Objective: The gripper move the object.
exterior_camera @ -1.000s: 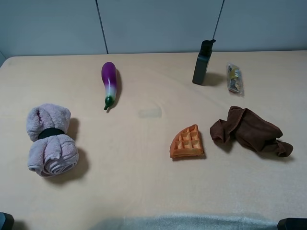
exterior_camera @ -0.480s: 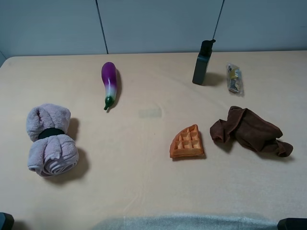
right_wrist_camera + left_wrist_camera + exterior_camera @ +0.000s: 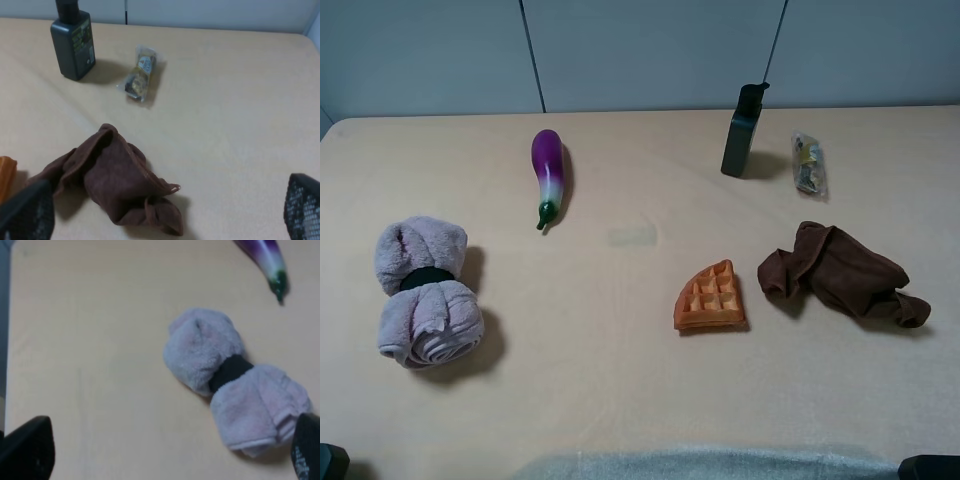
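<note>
On the beige table (image 3: pixel 620 340) lie a rolled pink-grey towel with a black band (image 3: pixel 425 290), a purple eggplant (image 3: pixel 547 172), an orange waffle piece (image 3: pixel 710 297) and a crumpled brown cloth (image 3: pixel 840 272). My left gripper (image 3: pixel 167 455) is open and empty, with its fingers (image 3: pixel 27 450) wide apart; the towel (image 3: pixel 235 385) lies ahead of it, and the eggplant tip (image 3: pixel 272 270) beyond that. My right gripper (image 3: pixel 164 210) is open and empty, with the brown cloth (image 3: pixel 110 175) just ahead. Both grippers hover above the near part of the table, apart from every object.
A black bottle (image 3: pixel 742 132) stands at the back right, with a clear snack packet (image 3: pixel 809 163) lying beside it; both show in the right wrist view, the bottle (image 3: pixel 73 42) and the packet (image 3: pixel 141 73). The waffle's edge (image 3: pixel 5 175) shows there too. A grey wall runs behind the table.
</note>
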You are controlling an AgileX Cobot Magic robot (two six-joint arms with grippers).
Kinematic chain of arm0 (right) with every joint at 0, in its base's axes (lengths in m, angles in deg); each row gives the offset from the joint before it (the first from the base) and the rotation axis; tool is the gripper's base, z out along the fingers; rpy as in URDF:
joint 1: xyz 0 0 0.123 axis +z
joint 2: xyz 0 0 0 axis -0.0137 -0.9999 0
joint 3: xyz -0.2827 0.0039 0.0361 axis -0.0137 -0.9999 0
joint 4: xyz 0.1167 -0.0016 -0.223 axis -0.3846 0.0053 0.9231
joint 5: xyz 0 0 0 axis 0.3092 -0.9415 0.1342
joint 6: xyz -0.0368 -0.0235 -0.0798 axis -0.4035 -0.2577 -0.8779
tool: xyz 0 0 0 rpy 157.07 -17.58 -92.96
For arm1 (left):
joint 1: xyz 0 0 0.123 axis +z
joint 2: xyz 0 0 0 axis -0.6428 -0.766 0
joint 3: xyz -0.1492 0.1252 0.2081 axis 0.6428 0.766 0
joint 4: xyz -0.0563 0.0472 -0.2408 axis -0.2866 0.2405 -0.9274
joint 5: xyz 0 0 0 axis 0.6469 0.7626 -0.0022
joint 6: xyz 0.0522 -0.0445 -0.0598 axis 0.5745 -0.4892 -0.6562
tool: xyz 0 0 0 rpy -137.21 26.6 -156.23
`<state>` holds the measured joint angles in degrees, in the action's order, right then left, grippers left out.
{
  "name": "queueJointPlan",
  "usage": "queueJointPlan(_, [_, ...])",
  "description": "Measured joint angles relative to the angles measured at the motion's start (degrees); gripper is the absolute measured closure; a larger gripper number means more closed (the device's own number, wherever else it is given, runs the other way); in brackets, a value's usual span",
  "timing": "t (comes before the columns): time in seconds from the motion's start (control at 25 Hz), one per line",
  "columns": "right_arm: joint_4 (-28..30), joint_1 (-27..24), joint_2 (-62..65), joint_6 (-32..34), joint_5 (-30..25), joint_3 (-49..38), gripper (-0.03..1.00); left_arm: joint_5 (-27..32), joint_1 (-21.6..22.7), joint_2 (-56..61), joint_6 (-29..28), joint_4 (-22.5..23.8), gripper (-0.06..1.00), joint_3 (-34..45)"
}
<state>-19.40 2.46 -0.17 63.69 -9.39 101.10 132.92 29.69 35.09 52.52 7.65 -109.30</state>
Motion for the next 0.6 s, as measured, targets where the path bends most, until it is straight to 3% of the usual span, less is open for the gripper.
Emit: queueJointPlan(0.6, [0.00, 0.00, 0.00, 0.00, 0.00, 0.00, 0.28, -1.13, 1.71, 4.25, 0.24, -0.17, 0.01, 3.55])
